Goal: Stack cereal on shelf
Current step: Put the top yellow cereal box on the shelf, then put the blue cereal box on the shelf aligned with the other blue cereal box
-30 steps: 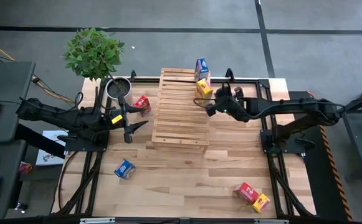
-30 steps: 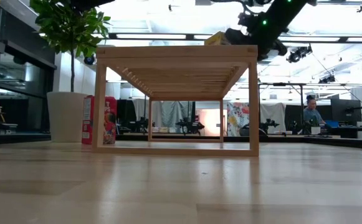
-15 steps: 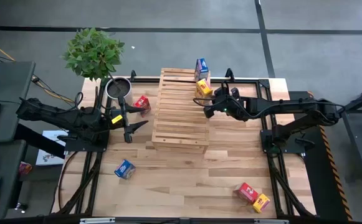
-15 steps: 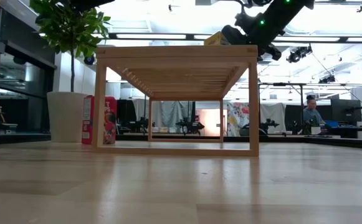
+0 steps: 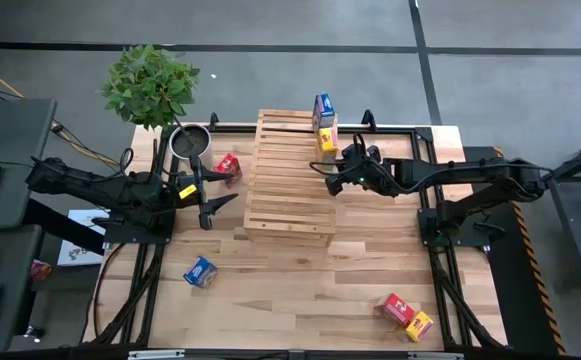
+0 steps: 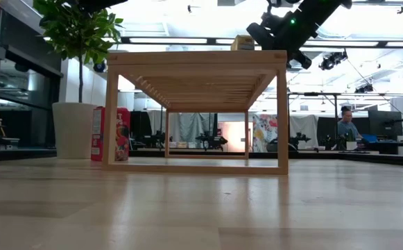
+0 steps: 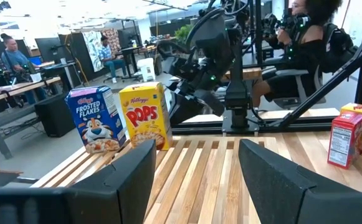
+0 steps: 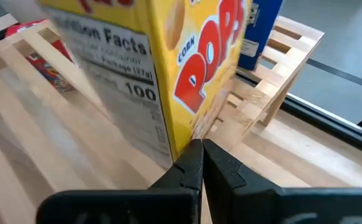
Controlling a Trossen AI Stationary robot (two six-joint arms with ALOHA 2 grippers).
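High view shows my right hand point(image 5: 334, 179) at the shelf's point(image 5: 288, 190) far right edge, just beside the yellow Corn Pops box point(image 5: 326, 141), which stands on the slats next to the blue Frosted Flakes box point(image 5: 323, 107). In the right wrist view the hand's fingers point(image 8: 193, 165) are pressed together, gripping nothing, with the yellow box point(image 8: 168, 56) standing free right in front of them. I judge the step in hand to be nudging the yellow box straight: I'd push gently, level, so the tips don't tip it into its blue neighbour.

My left hand point(image 5: 217, 207) waits over the bench point(image 5: 300, 285) left of the shelf, part open with nothing in it.

I count six boxes: two on the shelf, one red point(image 5: 227, 166) by the metal pot point(image 5: 189, 143), one blue point(image 5: 200, 271) near the front left, and a red point(image 5: 396, 309) and yellow point(image 5: 419, 324) pair at the front right.
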